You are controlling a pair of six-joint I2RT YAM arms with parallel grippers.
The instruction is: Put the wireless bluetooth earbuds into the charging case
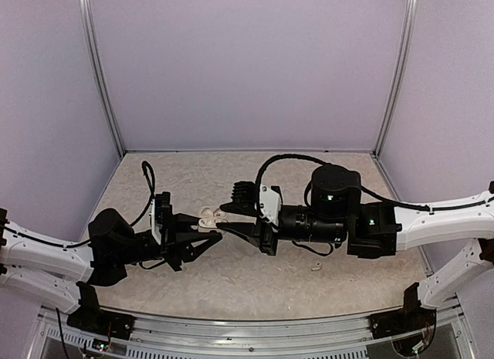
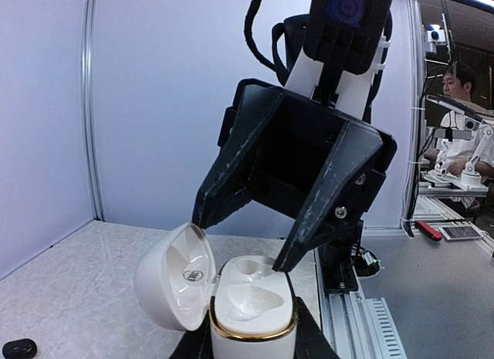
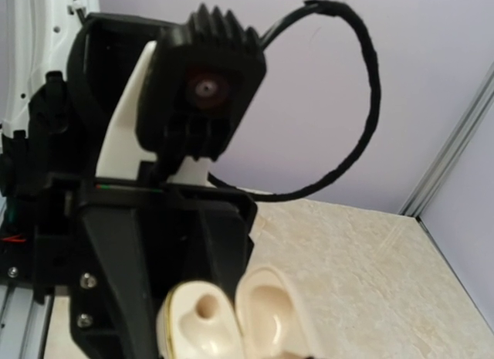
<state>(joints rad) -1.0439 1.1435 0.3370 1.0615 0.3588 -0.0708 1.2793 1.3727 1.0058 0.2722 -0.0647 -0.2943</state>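
Note:
My left gripper (image 1: 205, 231) is shut on the base of a white charging case (image 1: 210, 218) with a gold rim and holds it above the table. In the left wrist view the case (image 2: 253, 316) has its lid (image 2: 174, 278) swung open to the left, and the two wells look empty. My right gripper (image 2: 239, 243) is partly open beside the case, with its fingertips (image 2: 284, 260) at the case's edge. A tiny white bit, perhaps an earbud (image 1: 316, 267), lies on the table under the right arm. The other earbuds are not in view.
A small black rounded thing (image 2: 19, 347) lies on the table at the left of the left wrist view; I cannot tell whether it is a case or an earbud. The right wrist view shows the case (image 3: 202, 328) and the left wrist's camera block (image 3: 204, 89) close in front. A metal rail (image 2: 363, 320) runs along the near edge.

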